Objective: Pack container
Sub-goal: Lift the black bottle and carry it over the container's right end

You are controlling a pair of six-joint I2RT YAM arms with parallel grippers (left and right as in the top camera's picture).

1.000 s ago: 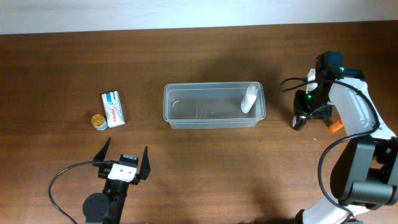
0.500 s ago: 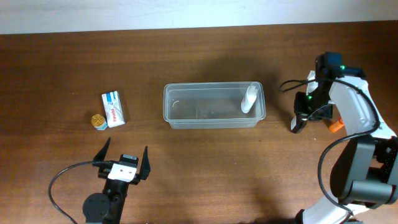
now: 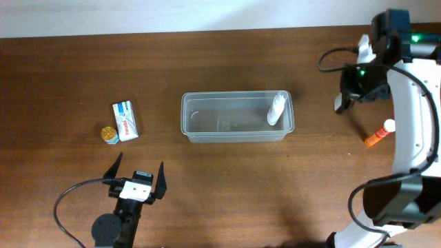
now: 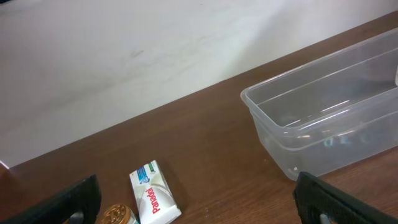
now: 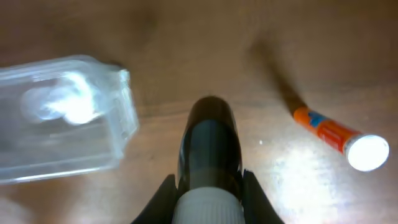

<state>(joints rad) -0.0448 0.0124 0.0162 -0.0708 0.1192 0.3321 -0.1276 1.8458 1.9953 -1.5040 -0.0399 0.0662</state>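
- Your right end effector [image 3: 342, 102] is clamped on a dark bottle [image 5: 208, 134], off the right end of the container [image 3: 220, 117], not touching it.
- The container sits mid-counter [image 3: 207, 193].
- Your left end effector [image 3: 138, 168] has its fingers wide apart, well short of the container's left end.

Black left pincer [image 3: 141, 162], white right arm [image 3: 406, 103], black cables [image 3: 58, 207].

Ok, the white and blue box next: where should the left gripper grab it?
Come from above and pinch the box across its narrow width, mid-length: it lies flat, label up, both long sides free. Avoid its near end, where the gold-lidded jar sits close.
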